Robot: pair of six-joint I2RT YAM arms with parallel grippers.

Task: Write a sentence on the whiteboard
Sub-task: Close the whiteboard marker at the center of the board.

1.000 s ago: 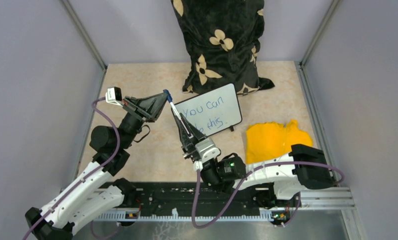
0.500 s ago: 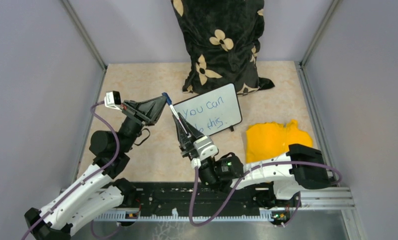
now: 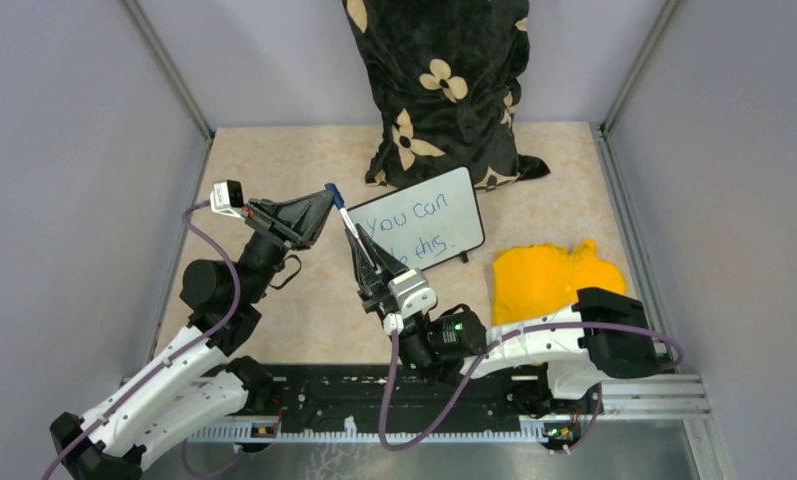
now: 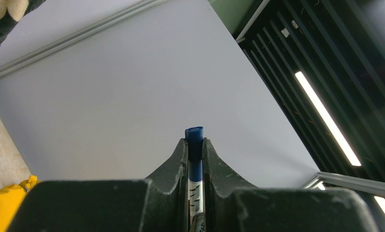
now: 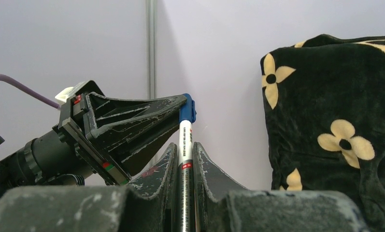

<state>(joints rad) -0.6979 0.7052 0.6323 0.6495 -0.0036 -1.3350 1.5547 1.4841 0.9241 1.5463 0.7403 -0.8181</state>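
1. Closing the marker looks like the step in hand. The sentence (image 3: 414, 229) already reads "You can do this" in two blue lines, so I judge the writing done and only tidying up left.
2. The right gripper (image 3: 360, 246) is clamped on the white barrel of the marker (image 3: 347, 217). In the right wrist view the barrel stands upright between its jaws.
3. The left gripper (image 3: 325, 199) is pinched on the blue cap (image 3: 334, 191) at the marker's top end. The left wrist view shows the cap (image 4: 194, 137) squeezed between both jaws, its tip poking out past them.
4. Whether the cap is fully seated on the barrel cannot be told. In the right wrist view the cap (image 5: 187, 108) sits directly on the barrel's end with no gap showing.
5. The next move calls for opening the left gripper to release the cap.
6. The whiteboard (image 3: 454, 190) lies in the middle of the bench (image 3: 274, 160), towards the far edge. It is just in front of a black flowered cushion (image 3: 444, 90).
7. The grippers meet just beside the whiteboard's left edge. The marker's lower part and the right gripper's jaws overlap the board's near left corner in the top view.
8. A yellow cloth (image 3: 554, 282) lies near the right edge, apart from both grippers.
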